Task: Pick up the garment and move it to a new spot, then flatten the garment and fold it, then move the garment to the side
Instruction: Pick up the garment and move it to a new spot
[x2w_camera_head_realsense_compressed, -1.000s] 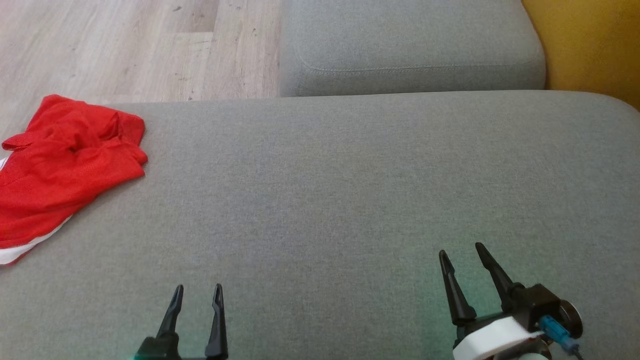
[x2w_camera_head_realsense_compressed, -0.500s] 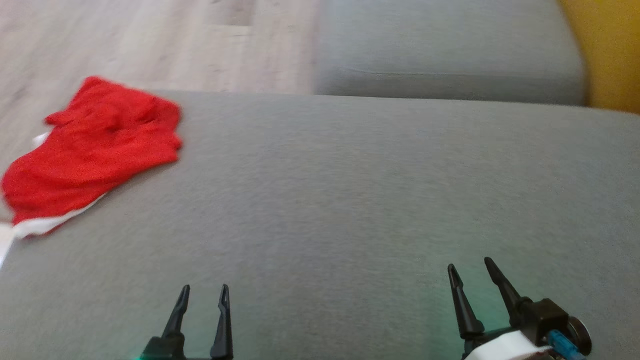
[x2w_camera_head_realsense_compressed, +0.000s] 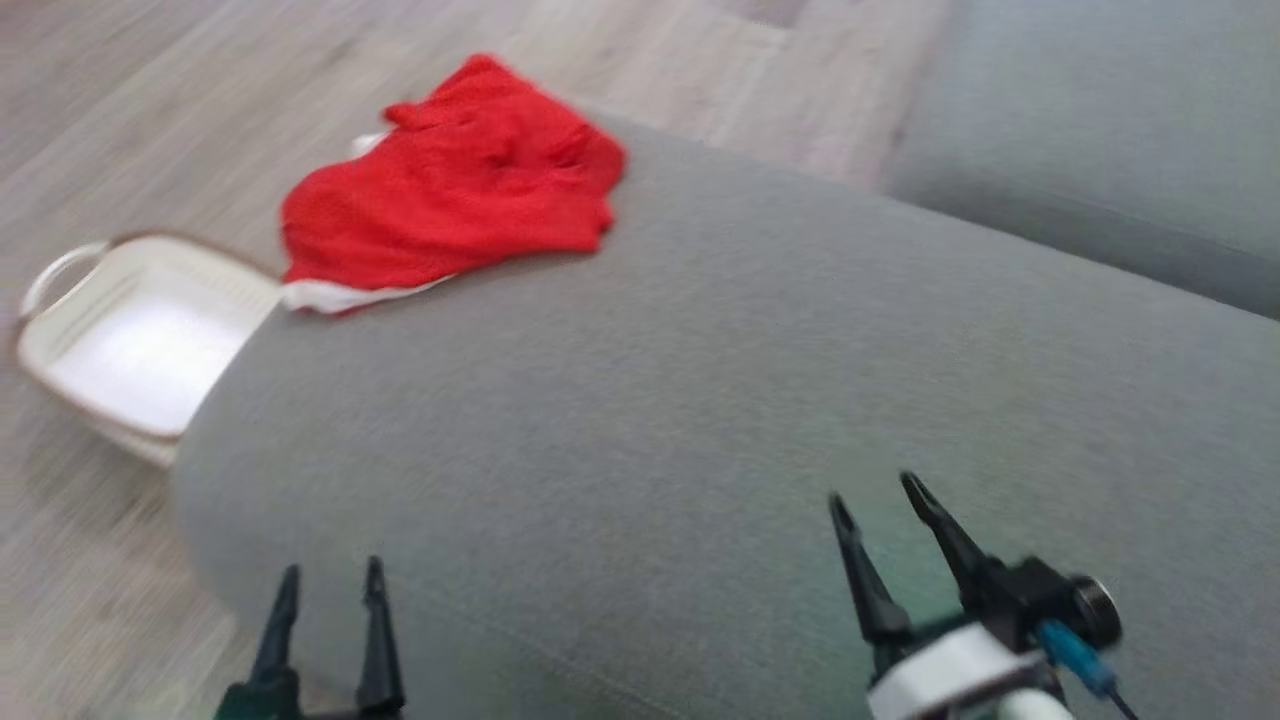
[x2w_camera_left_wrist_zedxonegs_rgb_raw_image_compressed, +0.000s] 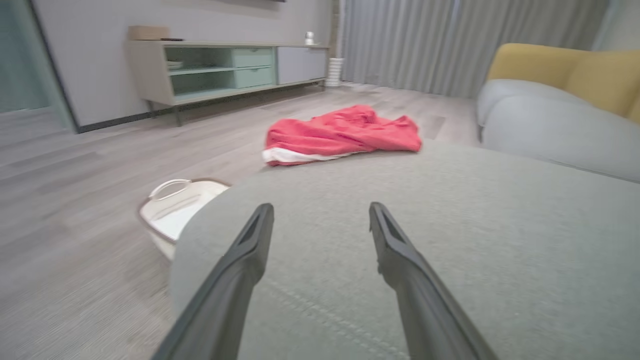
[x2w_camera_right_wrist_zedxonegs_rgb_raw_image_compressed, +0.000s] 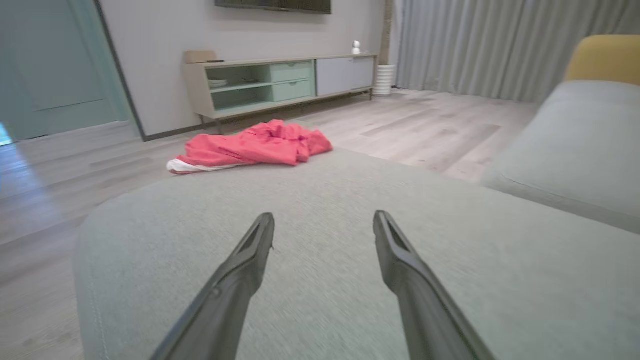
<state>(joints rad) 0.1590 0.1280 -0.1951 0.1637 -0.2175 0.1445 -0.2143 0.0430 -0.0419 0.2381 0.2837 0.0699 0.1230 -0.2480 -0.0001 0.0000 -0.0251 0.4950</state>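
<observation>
A crumpled red garment (x2w_camera_head_realsense_compressed: 455, 190) with a white hem lies at the far left corner of the grey sofa cushion (x2w_camera_head_realsense_compressed: 700, 400); it also shows as the garment (x2w_camera_left_wrist_zedxonegs_rgb_raw_image_compressed: 342, 132) in the left wrist view and the garment (x2w_camera_right_wrist_zedxonegs_rgb_raw_image_compressed: 257, 145) in the right wrist view. My left gripper (x2w_camera_head_realsense_compressed: 332, 578) hovers open over the cushion's near left edge, far from the cloth. My right gripper (x2w_camera_head_realsense_compressed: 878, 495) is open over the near right part of the cushion. Both sets of fingers are empty, as seen at the left gripper (x2w_camera_left_wrist_zedxonegs_rgb_raw_image_compressed: 320, 212) and the right gripper (x2w_camera_right_wrist_zedxonegs_rgb_raw_image_compressed: 324, 220).
A white laundry basket (x2w_camera_head_realsense_compressed: 130, 335) stands on the wood floor just left of the cushion; the basket (x2w_camera_left_wrist_zedxonegs_rgb_raw_image_compressed: 175, 207) shows beside the cushion edge. A second grey cushion (x2w_camera_head_realsense_compressed: 1100, 160) and a yellow backrest (x2w_camera_left_wrist_zedxonegs_rgb_raw_image_compressed: 565, 70) lie to the right. A low cabinet (x2w_camera_right_wrist_zedxonegs_rgb_raw_image_compressed: 280, 82) stands against the far wall.
The head camera has swung left, so the garment now sits higher and nearer the centre and the basket has come into view. Both grippers stay open.
</observation>
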